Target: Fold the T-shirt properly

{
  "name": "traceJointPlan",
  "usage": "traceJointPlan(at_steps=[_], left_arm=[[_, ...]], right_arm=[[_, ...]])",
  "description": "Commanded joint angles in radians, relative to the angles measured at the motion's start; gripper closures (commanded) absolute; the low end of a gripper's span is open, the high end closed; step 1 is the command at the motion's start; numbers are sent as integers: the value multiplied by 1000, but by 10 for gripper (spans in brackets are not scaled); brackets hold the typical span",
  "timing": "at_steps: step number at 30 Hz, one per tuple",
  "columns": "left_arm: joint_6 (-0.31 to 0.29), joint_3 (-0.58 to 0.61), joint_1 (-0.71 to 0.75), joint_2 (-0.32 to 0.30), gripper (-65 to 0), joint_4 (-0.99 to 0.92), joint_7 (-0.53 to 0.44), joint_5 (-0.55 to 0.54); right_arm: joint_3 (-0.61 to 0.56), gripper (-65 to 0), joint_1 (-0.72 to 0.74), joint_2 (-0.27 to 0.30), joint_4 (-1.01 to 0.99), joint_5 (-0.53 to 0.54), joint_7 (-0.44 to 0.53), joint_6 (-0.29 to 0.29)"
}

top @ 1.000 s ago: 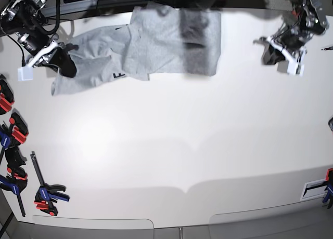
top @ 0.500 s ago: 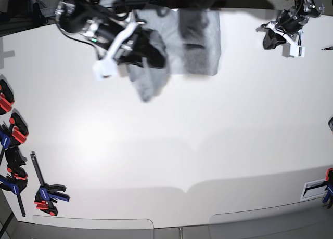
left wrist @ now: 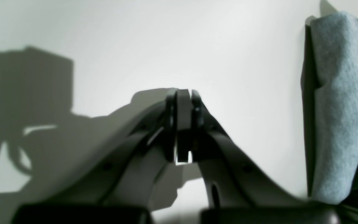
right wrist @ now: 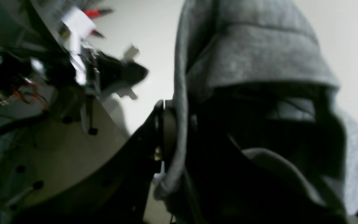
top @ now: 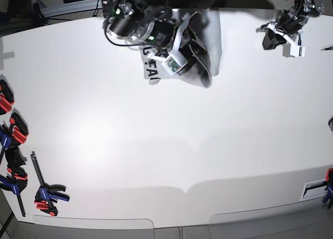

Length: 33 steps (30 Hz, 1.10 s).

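Right tool (right wrist: 179, 130) pinches the T-shirt (top: 210, 36); left tool (left wrist: 183, 124) closed, empty

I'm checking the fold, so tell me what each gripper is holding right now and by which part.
The right gripper pinches the T-shirt by a rolled fabric edge. The left gripper is shut on nothing.

Place: we take this for a robotics lab or test bench.
Work surface: we see a broad white table (top: 171, 156) filling nearly the whole base view.
Tools: red, blue and black bar clamps (top: 46, 193) lie along the table's left edge.
Machinery: two robot arms (top: 136, 22) with exposed cables work at the far side.
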Motion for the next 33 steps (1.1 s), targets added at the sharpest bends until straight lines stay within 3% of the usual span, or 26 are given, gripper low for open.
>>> traceJointPlan(at_steps=[1, 6, 9, 11, 17, 20, 24, 26, 28, 30, 33], left_arm=[[8, -5, 3, -15, 0, 4, 11, -3], [8, -5, 3, -22, 0, 5, 14, -22], [8, -5, 3, -23, 0, 5, 13, -22], [8, -5, 3, -23, 0, 5, 13, -23], [7, -5, 3, -26, 0, 5, 13, -60], [7, -5, 3, -43, 0, 5, 13, -126], [6, -6, 3, -87, 0, 6, 37, -231], [-44, -6, 3, -107, 0, 16, 76, -288], [-44, -6, 3, -118, 0, 39, 134, -353], [-44, -6, 3, -119, -72, 72, 175, -421], [-44, -6, 3, -119, -163, 142, 195, -489]], right_arm=[[-4, 0, 8, -8, -3, 19, 28, 0], [-5, -16, 16, -8, -66, 56, 26, -2], [-10, -229, 16, -8, -68, 162, 19, -1], [-20, -268, 16, -8, -68, 235, 19, 3], [-73, -267, 24, -8, -67, 403, 16, 90], [-88, -267, 45, -8, -65, 433, 16, 90], [-58, -267, 96, -8, -42, 325, 9, 90], [-11, -267, 116, -8, -23, 242, 3, 90], [55, -261, 127, -8, -13, 176, 4, 90], [131, -206, 132, -8, -13, 123, 4, 63], [258, 0, 132, -8, -13, 85, -24, 4]])
